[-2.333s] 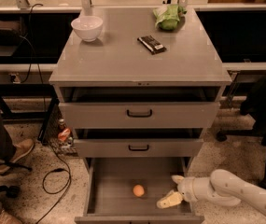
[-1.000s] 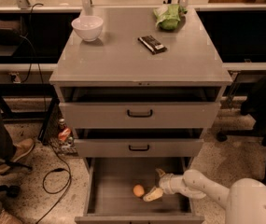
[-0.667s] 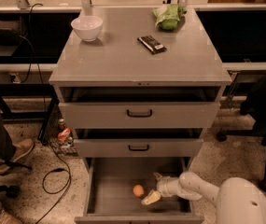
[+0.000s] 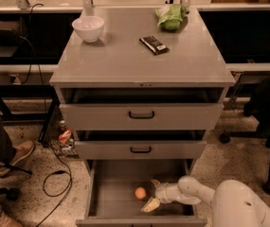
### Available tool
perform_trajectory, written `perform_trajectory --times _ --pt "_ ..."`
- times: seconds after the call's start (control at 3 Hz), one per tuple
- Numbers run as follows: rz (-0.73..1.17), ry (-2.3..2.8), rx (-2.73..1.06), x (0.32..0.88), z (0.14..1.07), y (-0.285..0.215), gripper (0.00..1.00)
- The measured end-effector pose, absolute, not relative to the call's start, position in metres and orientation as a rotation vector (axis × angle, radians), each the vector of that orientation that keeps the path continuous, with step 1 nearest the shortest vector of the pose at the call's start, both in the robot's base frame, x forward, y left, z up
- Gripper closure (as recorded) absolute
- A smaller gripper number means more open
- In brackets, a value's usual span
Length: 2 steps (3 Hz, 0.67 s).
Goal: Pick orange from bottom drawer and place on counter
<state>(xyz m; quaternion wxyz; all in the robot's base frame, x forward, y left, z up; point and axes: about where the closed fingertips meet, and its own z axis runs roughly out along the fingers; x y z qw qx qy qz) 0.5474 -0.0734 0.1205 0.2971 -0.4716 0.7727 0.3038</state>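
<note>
Down in the bottom drawer, pulled out, the orange sits on the floor about midway between the side walls, a little nearer the front edge than the back. The tool is inside the drawer just to the orange's right, its two fingers spread apart, one toward the back and one toward the front, and nothing is between them yet. I can't tell whether a fingertip touches the fruit.

I'd guess the orange is light and firm with a smooth skin, and apt to roll at a nudge. The fingers should close across its widest part, gently. The worktop above carries a white bowl at the back left corner, a green bundle at the back right and a dark packet near it.
</note>
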Motion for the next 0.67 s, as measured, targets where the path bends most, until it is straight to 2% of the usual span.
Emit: perform_trajectory --times 0.67 --pt "0.884 2.01 -1.335 0.527 0.116 -0.05 0.0"
